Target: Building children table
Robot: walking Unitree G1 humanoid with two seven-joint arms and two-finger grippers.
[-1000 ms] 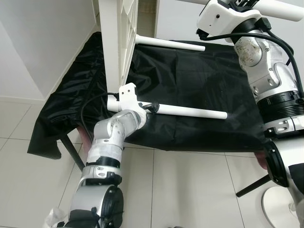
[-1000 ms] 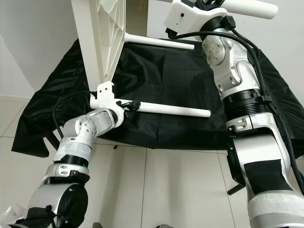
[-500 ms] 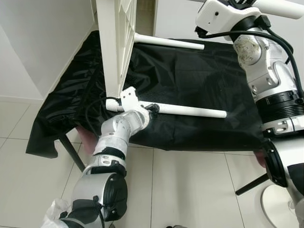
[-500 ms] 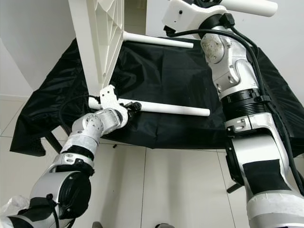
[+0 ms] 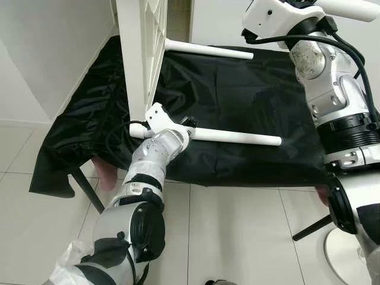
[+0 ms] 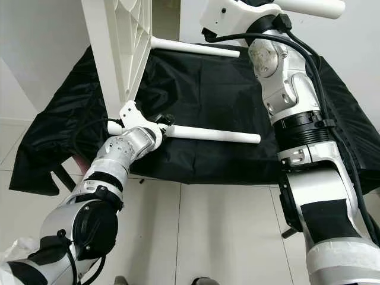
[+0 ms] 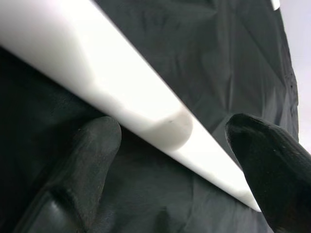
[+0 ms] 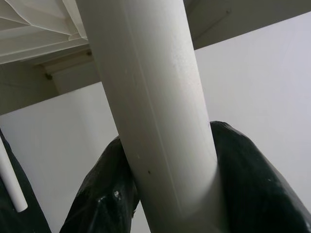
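A white children's table top (image 5: 141, 53) stands on its edge on the black-draped table (image 5: 249, 95). Two white legs stick out sideways from it: a lower leg (image 5: 237, 136) and an upper leg (image 5: 208, 49). My left gripper (image 5: 187, 123) is at the lower leg close to the top. In the left wrist view its black fingers (image 7: 92, 160) stand apart on either side of that leg (image 7: 146, 107), so it is open. High on the right, my right gripper (image 8: 170, 194) is shut on a third white leg (image 5: 350, 8).
The black cloth hangs over the near edge, with a dark table leg (image 5: 83, 190) below it. White tiled floor (image 5: 237, 237) lies in front. A white wall (image 5: 41, 53) closes the left side. A white round base (image 5: 347, 264) stands at the lower right.
My left forearm has swung up and turned at the wrist, while its gripper stays at the lower leg's base. The right gripper still holds its leg.
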